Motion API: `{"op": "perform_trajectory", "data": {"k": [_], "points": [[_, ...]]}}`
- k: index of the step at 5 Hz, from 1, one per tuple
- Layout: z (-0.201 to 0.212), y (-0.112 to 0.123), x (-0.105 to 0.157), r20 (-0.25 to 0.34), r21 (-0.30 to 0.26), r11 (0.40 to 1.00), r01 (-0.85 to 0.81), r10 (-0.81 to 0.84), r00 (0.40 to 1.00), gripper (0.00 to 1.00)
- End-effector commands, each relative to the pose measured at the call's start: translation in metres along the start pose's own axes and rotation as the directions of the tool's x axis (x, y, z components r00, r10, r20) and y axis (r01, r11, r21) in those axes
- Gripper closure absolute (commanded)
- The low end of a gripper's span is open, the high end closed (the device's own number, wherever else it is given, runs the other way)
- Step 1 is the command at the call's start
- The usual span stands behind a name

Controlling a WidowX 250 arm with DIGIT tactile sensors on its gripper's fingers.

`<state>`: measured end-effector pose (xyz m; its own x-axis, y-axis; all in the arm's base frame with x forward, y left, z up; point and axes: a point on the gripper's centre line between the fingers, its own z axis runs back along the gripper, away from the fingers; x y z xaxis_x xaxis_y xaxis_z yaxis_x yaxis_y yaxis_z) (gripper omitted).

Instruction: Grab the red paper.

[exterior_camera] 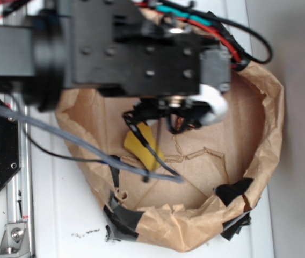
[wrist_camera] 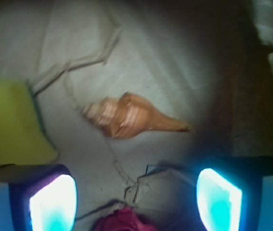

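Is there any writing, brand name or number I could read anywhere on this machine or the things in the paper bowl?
None can be read.
The black arm, yellow sponge, seashell, red paper and brown paper lining show no lettering.
Both views are blurred, so small print could be missed.

Exterior view: the arm fills the upper frame, out of focus and cut by the top and left edges. It hides the hand and much of the brown paper lining [exterior_camera: 260, 134]. The yellow sponge [exterior_camera: 144, 148] is partly covered by cables.

Wrist view: the red paper [wrist_camera: 122, 220] is cut off by the bottom edge, only its top showing. The whole frame is blurred. The upper right corner is too dark to identify.
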<state>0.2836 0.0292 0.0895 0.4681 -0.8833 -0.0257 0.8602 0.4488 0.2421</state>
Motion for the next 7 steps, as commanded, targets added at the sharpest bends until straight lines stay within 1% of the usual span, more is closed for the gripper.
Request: {"op": "perform_trajectory", "data": {"k": [1,2,3,4,5,6,7], "points": [[-0.004,0.004,-0.033,-0.040,-0.034,0.999,0.021,-0.022,0.999,0.00],[0.001,-0.017,-0.026,-0.022,-0.067,0.995,0.075,-0.076,0.997,0.00],[0.019,-0.032,-0.012,0.025,-0.031,0.991,0.131,-0.130,0.991,0.00],[0.032,-0.033,-0.004,0.052,0.004,0.990,0.143,-0.143,0.988,0.00],[0.035,-0.032,0.004,0.059,0.008,0.987,0.158,-0.158,0.986,0.00],[0.016,-0.024,-0.002,0.012,-0.019,0.988,0.152,-0.151,0.988,0.00],[-0.004,-0.013,-0.023,-0.032,-0.045,0.991,0.124,-0.125,0.992,0.00]]}}
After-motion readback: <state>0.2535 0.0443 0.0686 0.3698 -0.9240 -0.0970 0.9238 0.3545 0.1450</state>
